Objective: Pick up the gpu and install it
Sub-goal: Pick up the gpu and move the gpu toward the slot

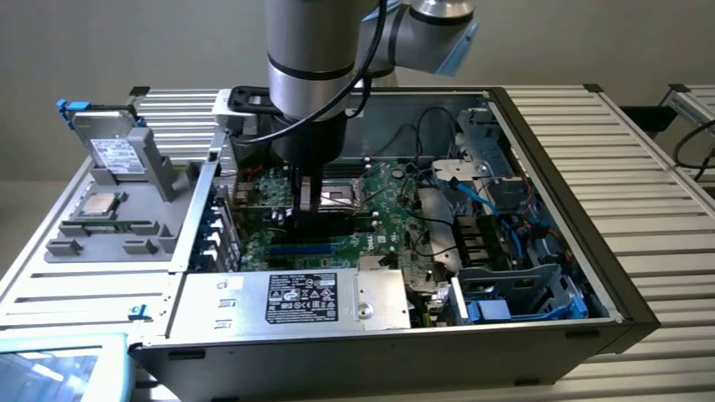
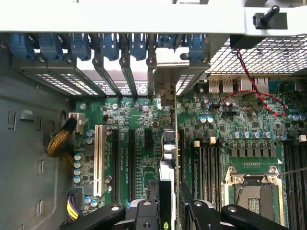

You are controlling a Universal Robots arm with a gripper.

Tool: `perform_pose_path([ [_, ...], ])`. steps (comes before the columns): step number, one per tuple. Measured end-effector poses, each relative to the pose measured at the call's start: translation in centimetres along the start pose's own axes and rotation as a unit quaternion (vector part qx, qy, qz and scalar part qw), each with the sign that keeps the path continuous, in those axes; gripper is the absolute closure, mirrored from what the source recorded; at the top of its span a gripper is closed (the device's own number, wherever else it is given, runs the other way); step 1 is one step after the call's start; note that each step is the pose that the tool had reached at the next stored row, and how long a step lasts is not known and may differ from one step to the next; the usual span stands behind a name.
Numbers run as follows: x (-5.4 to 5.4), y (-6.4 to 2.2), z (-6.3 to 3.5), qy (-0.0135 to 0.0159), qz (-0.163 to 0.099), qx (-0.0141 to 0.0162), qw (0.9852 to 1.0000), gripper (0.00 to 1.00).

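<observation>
Item: gpu (image 2: 169, 143), edge-on, upright over the motherboard (image 2: 144, 115) inside the case.
Gripper (image 2: 170, 213): jaws clamped across the card's two flat faces.
Handling: likely light, stiff, fragile; hold by the faces, clear of the contact edge.

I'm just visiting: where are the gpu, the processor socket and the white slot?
gpu (image 2: 167, 143): wrist view, its edge facing the camera.
processor socket (image 2: 253, 196): wrist view, its centre.
white slot (image 2: 99, 158): wrist view, midway along it.
</observation>
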State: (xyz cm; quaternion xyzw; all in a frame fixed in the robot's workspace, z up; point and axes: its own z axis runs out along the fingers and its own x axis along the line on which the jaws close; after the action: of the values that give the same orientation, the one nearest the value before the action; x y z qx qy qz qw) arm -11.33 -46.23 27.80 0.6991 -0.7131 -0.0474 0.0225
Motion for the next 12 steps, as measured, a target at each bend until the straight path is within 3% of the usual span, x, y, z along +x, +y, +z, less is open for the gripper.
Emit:
perform_pose_path([
  [5,0.07,0.0,0.0,0.0,0.0,0.0,1.0,0.72],
  [12,0.09,-0.01,0.08,0.0026,0.0,-0.0001,1.0,0.72],
])
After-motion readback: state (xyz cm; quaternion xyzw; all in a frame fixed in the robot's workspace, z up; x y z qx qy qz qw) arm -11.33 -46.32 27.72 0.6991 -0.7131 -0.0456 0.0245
